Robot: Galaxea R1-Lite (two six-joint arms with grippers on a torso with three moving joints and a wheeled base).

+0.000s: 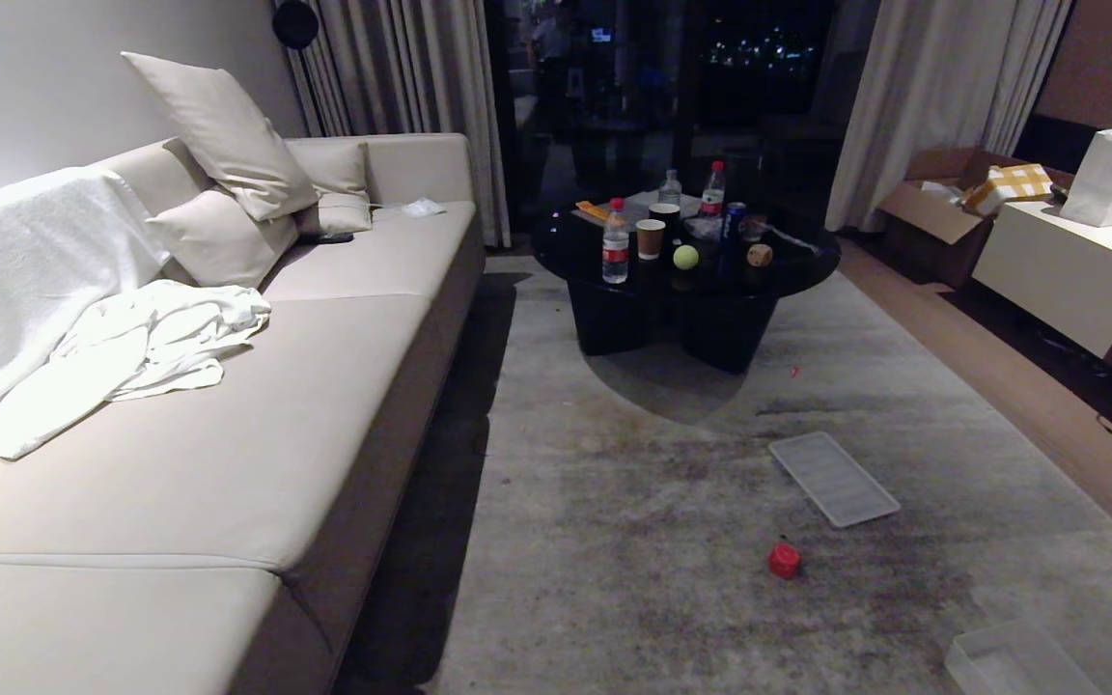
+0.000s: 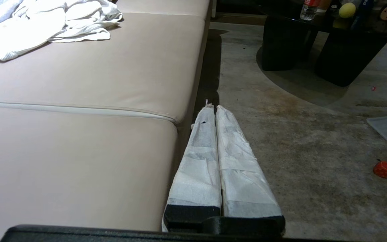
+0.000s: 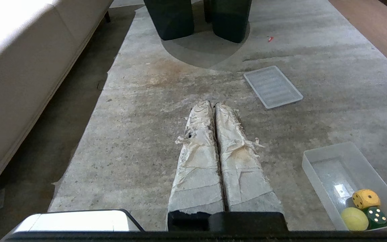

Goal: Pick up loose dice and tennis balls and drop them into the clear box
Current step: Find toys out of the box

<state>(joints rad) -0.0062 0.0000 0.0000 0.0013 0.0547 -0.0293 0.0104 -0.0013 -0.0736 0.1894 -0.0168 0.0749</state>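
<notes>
Risk lies mostly in reach and footing: the red die (image 1: 784, 560) sits on the grey rug (image 1: 614, 541), and a round-cornered cube on pile could roll off closed wrapped fingers if the pinch lands off-centre, while the other loose pieces are far off on a crowded surface. A tennis ball (image 1: 685, 257) and the tan die (image 1: 759, 255) rest on the black bench (image 1: 807, 261) among bottles and cups, so a careless approach there could topple a bottle (image 1: 616, 243). The white ribbed panel (image 1: 833, 478) on the rug could also be mistaken for the bin. Both arms look parked: the left tool (image 2: 212, 107) is closed and empty near the sofa (image 2: 96, 101) edge, the right tool (image 3: 213, 104) likewise closed on nothing above the rug. The red die is well apart from both, off to the right of the left tool. The clear box (image 3: 317, 168) lies near the right tool, already holding the yellow die (image 3: 366, 198), the green die (image 3: 376, 216) and a second tennis ball (image 3: 352, 218).
</notes>
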